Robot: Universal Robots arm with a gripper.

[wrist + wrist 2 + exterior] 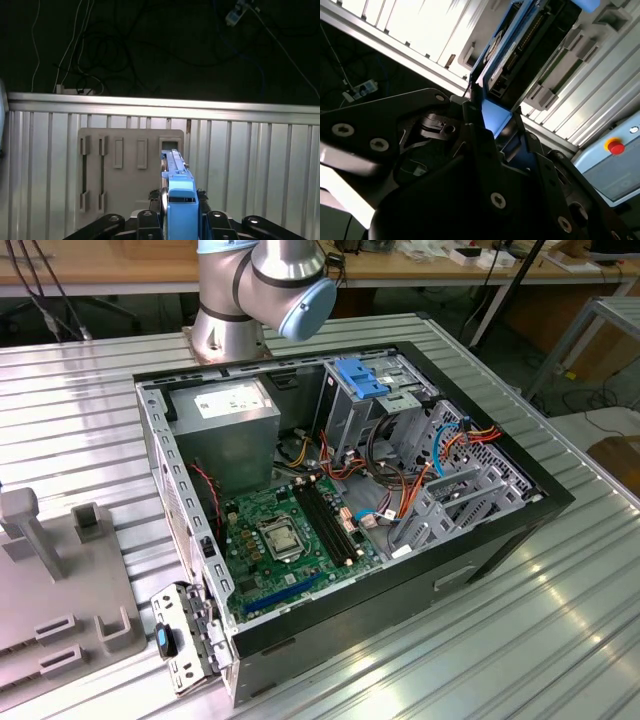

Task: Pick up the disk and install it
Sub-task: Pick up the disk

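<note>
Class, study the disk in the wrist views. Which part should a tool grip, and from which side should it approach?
Grip the disk across its two broad flat faces, near one end, as the tool does here. It is thin and stands edge-on, so a grip closing from either side meets wide parallel surfaces. The narrow blue-framed edges probably offer less hold.

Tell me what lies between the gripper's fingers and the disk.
Nothing: in the second wrist view the gripper is shut directly on the blue carrier of the disk, with no gap.
</note>
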